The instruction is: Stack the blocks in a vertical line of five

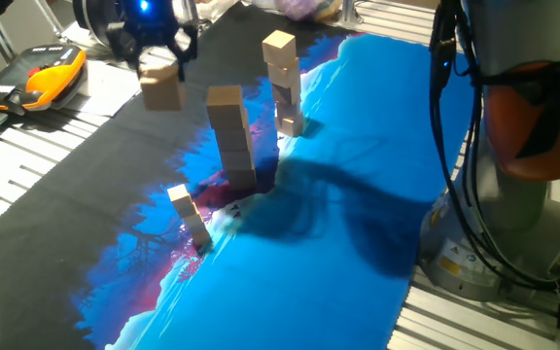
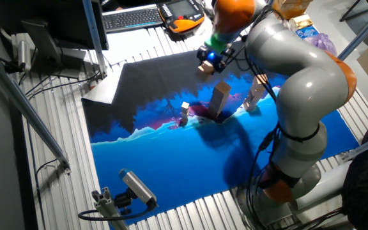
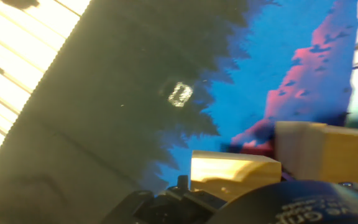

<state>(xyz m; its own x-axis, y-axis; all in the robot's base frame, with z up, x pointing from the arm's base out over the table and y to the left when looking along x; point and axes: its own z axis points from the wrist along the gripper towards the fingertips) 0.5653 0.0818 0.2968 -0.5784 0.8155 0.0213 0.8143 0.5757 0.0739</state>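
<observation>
Short stack (image 1: pixel 191 216) nearest the camera, well below the claw. Claw (image 1: pixel 156 51) raised over the mat (image 1: pixel 358 194), clamped on one block (image 1: pixel 160 86). Middle stack (image 1: pixel 231 136) beside and below it; far stack (image 1: pixel 283 83) beyond.

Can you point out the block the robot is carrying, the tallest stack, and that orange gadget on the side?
Carried block (image 1: pixel 161 89): one fixed view, on its front face below the jaws.
Tallest stack (image 1: pixel 232 136): one fixed view, on the middle of the column.
Orange gadget (image 1: pixel 54 80): one fixed view, on its orange casing.
</observation>
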